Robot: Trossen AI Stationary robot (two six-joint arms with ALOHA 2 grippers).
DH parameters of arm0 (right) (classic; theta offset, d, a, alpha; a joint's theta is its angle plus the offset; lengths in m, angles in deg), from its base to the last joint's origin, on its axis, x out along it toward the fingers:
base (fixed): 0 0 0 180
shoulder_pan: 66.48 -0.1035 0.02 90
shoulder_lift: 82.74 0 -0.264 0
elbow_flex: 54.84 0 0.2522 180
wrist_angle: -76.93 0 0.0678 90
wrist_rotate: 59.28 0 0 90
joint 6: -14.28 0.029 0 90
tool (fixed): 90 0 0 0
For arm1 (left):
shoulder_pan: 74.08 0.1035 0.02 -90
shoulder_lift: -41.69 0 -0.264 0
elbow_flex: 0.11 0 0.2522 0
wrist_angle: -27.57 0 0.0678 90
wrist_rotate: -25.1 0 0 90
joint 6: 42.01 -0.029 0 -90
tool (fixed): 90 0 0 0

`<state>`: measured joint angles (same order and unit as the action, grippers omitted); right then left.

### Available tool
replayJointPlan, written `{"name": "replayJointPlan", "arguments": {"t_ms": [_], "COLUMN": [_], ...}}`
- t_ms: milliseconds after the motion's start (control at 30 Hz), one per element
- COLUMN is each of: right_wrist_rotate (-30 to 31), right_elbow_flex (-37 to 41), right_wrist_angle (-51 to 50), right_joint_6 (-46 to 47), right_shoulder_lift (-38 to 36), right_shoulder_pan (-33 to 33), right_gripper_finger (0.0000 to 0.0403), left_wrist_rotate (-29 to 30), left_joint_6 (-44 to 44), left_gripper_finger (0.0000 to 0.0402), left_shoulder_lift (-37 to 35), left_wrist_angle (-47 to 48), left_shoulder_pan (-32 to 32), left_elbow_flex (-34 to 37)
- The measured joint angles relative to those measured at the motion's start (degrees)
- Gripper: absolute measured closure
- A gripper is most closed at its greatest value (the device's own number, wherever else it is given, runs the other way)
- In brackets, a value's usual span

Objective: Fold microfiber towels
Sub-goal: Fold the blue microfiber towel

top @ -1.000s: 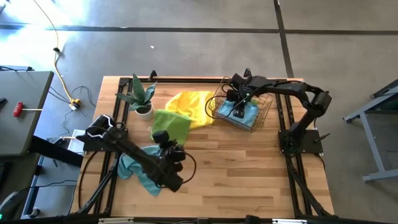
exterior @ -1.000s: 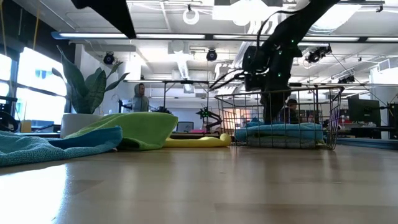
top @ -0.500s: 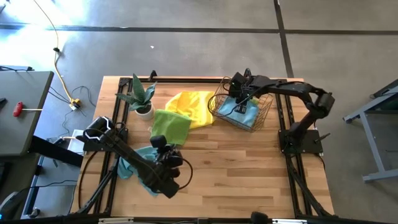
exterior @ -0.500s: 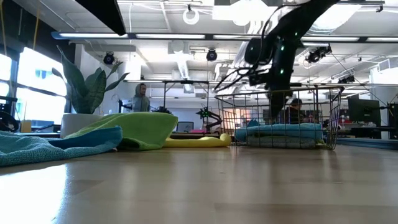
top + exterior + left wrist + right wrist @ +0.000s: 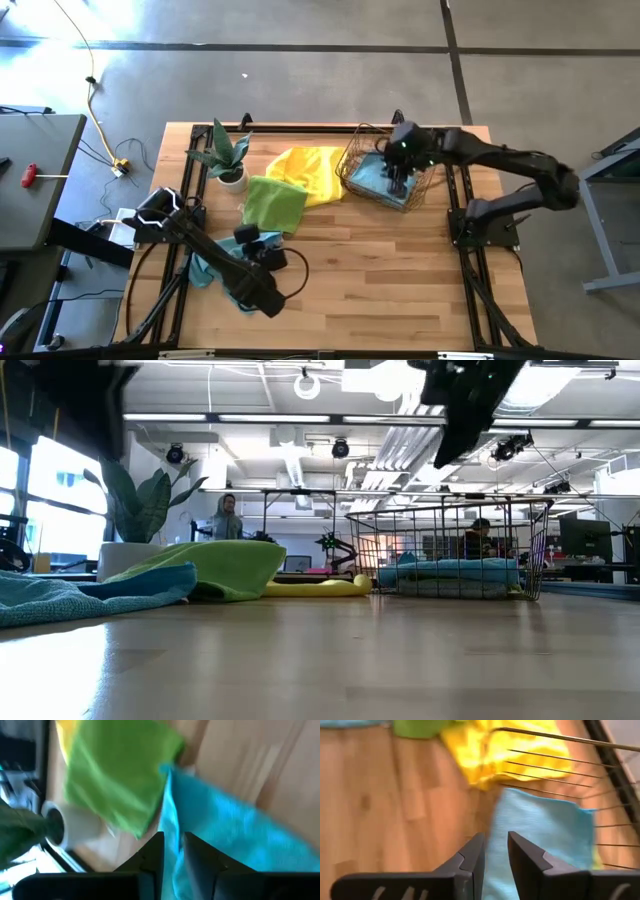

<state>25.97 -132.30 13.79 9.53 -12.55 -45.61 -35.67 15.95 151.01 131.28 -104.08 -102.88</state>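
The left gripper (image 5: 172, 851), fingers nearly together, hangs empty above a teal towel (image 5: 215, 272) at the table's (image 5: 400, 280) near left. The right gripper (image 5: 494, 851) hangs narrowly parted and empty above another teal towel (image 5: 540, 827) in the basket (image 5: 352, 160), far right.

Left gripper (image 5: 262, 262) low at the near left, fingers (image 5: 155, 851) nearly closed with only a narrow gap. Right gripper (image 5: 398, 178) stretched to the far right, fingers (image 5: 472, 855) seemingly slightly apart.

Soft cloth towels (image 5: 273, 201), wire basket (image 5: 383, 175)
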Motion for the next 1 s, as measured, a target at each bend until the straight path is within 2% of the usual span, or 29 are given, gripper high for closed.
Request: {"name": "replayJointPlan", "arguments": {"t_ms": [233, 500, 733, 900, 1000], "right_wrist_rotate": [0.00, 0.47, 7.56, 13.65, 18.65], "right_elbow_flex": [4.03, 6.29, 6.58, 6.58, 6.58], "right_wrist_angle": [2.46, 3.21, 3.34, 3.32, 3.34], "right_joint_6": [7.12, 17.17, 26.09, 32.65, 35.31], "right_shoulder_lift": [-3.49, -3.58, -3.47, -3.47, -3.45], "right_shoulder_pan": [-12.05, -25.83, -36.75, -44.86, -49.23], "right_gripper_finger": [0.0327, 0.0327, 0.0327, 0.0327, 0.0327], "left_wrist_rotate": [-4.55, -13.71, -16.37, -16.41, -14.41], "left_joint_6": [0.65, -10.50, -11.79, -11.71, -11.71], "left_gripper_finger": [0.0339, 0.0357, 0.0371, 0.0385, 0.0393], "left_shoulder_lift": [0.00, 0.02, 0.02, -0.42, -0.50], "left_wrist_angle": [-1.82, -17.24, -23.30, -33.00, -41.41], "left_shoulder_pan": [-0.54, 0.19, 2.90, 4.80, 6.03], "left_elbow_flex": [8.92, 18.81, 23.51, 26.04, 25.97]}}
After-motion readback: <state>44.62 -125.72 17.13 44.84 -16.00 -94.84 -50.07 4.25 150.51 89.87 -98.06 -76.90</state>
